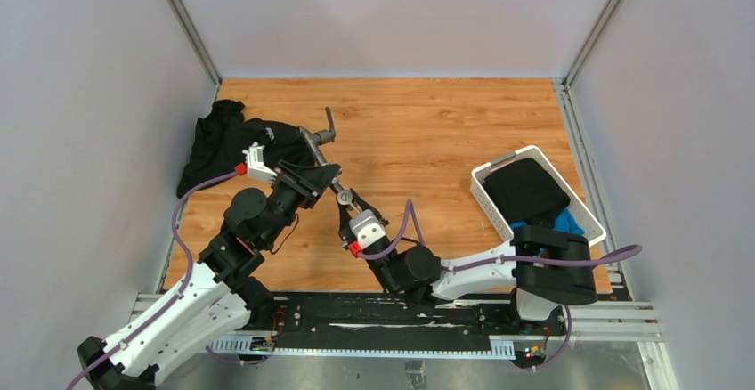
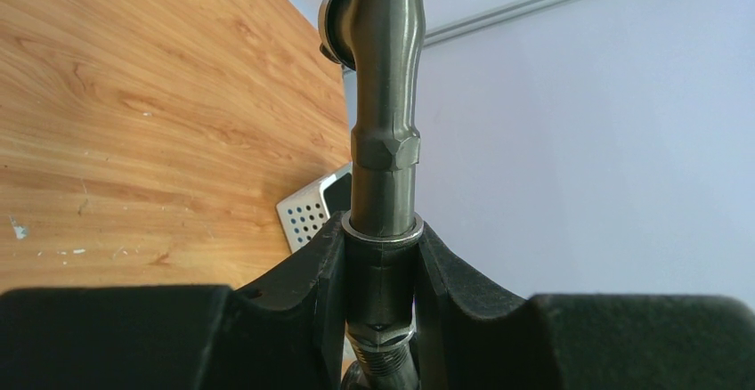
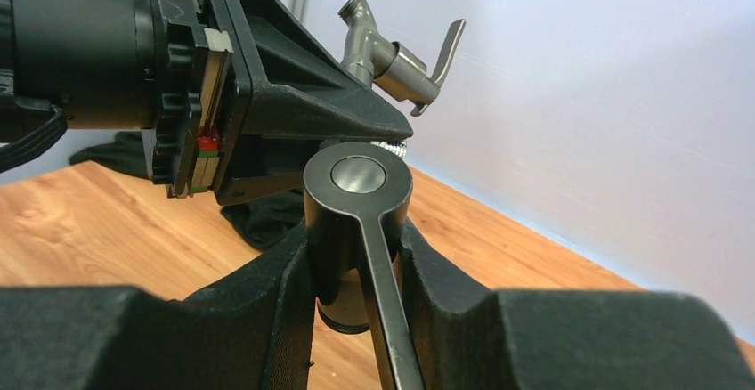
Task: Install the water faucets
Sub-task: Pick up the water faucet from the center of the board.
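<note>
The left claw (image 2: 381,252) pinches the long tap body (image 2: 385,96) in the air above the table (image 1: 427,132); the right claw (image 3: 356,265) pinches the handled valve piece (image 3: 358,190) by its body just under the round capped end; the joining looks started, not finished; I cannot tell whether the threads have caught.

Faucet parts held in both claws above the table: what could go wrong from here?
The left claw grips the faucet body by its smooth stem, so twisting could make it slip. The right claw holds the lever piece close under the left claw's housing, so they may collide. The threaded end might also cross-thread.
</note>
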You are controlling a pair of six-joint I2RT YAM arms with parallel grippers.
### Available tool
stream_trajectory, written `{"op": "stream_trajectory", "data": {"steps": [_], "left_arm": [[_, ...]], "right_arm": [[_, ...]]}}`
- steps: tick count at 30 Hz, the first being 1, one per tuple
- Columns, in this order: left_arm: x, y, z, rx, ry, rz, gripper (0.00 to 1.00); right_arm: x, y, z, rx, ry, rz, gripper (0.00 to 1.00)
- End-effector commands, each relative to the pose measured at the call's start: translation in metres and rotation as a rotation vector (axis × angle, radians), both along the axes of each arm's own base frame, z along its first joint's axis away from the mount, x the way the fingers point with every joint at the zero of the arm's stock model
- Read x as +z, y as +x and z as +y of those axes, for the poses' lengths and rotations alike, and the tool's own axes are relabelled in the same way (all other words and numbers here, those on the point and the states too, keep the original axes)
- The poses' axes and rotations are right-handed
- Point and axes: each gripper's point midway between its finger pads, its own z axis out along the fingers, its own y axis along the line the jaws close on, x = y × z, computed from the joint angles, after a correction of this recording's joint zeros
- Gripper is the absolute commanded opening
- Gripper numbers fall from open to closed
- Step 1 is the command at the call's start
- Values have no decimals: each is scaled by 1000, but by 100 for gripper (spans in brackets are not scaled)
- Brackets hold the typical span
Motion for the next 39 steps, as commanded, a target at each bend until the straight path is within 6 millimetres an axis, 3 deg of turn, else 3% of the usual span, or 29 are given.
{"op": "stream_trajectory", "data": {"steps": [1, 19, 31, 39], "left_arm": [[19, -14, -9, -81, -60, -47, 0], [12, -16, -6, -75, -31, 14, 0], [19, -17, -9, -95, 11, 17, 0], [15, -15, -6, -75, 44, 28, 0]], "right_arm": [[22, 11, -12, -130, 10, -61, 0], [-7, 5, 13, -219, -551, -439, 0], [-16, 5, 3, -307, -836, -618, 0], [-14, -11, -9, -298, -892, -677, 0]]}}
